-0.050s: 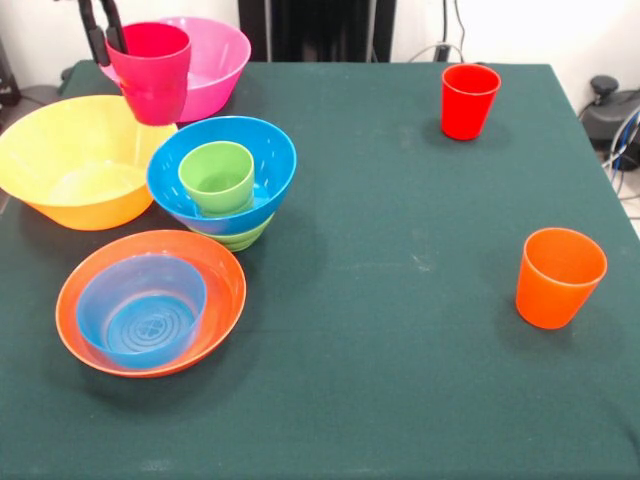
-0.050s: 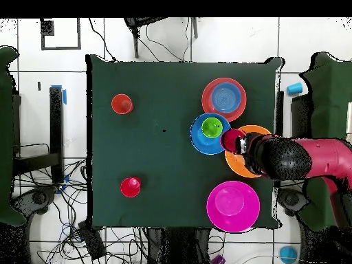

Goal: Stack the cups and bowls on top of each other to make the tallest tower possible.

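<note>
At the near edge of the green desk (image 1: pixel 400 300), a small translucent blue bowl (image 1: pixel 142 310) with a ringed bottom sits inside a shallow orange-red bowl (image 1: pixel 222 270). An orange cup (image 1: pixel 558 277) stands alone toward the right side. Behind the orange-red bowl rises the tower (image 1: pixel 225 190): a light green cup (image 1: pixel 217 177) upright inside a wide blue bowl (image 1: pixel 270 160), which rests on a small green bowl (image 1: pixel 245 236) showing only as a rim beneath. To its left lies a big yellow-orange bowl (image 1: pixel 75 160). A red cup (image 1: pixel 469 100) stands well apart at the far right.

The arm (image 2: pixel 302 159) shows fully only in the overhead view, reaching in level across the desk's edge, over the yellow-orange bowl, much of which it covers there. In the front view only dark fingertips appear at the top left corner, the rest cut off by the frame. The jaws (image 1: pixel 108 32) are closed over the rim of a magenta-pink cup (image 1: pixel 152 72), one finger inside and one outside, holding it upright and clear of the desk. The cup hangs just behind and left of the tower, over the gap between the yellow-orange bowl and the blue bowl, and in the front view hides part of a big pink bowl (image 1: pixel 215 60) at the far side.
</note>
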